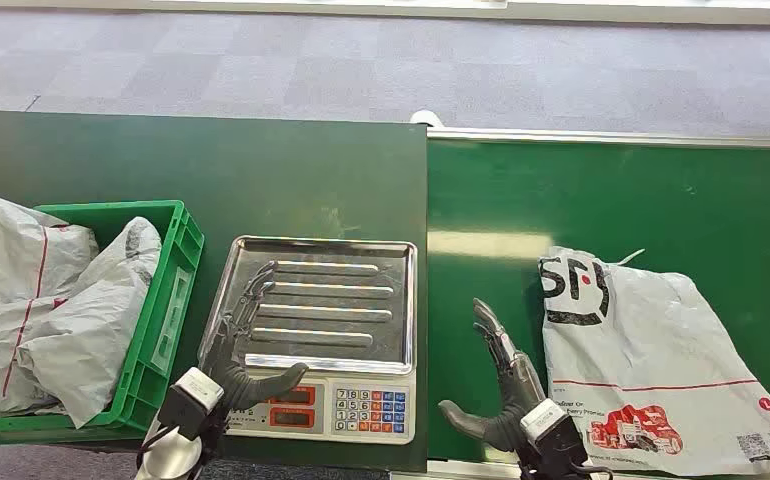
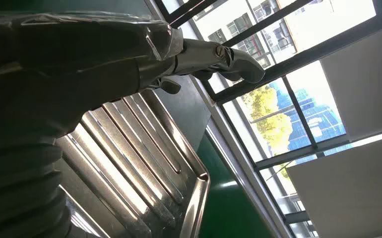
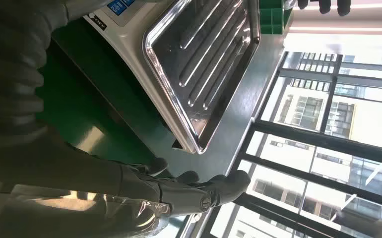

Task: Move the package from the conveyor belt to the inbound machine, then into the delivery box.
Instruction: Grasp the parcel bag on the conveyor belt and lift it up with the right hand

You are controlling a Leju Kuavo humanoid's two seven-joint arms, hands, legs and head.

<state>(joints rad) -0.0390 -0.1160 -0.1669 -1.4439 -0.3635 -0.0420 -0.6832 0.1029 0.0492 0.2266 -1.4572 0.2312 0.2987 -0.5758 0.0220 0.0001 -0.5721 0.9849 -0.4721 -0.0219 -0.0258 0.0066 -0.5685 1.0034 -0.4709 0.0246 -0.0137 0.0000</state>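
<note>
We see a white plastic mailing bag [image 1: 651, 360] lying flat on the green conveyor belt [image 1: 601, 200], near its front edge. It looks soft, light and slippery — likely to sag and slide. Our right hand [image 1: 496, 385] hovers just beside its near edge, fingers spread, holding nothing. Our left hand [image 1: 241, 345], equally spread and holding nothing, sits over the scale's steel tray [image 1: 361, 262]. We would pinch a bunched edge, not the flat face.

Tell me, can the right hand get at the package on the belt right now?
Probably yes: the right hand is open beside the package, with bare belt between them.
</note>
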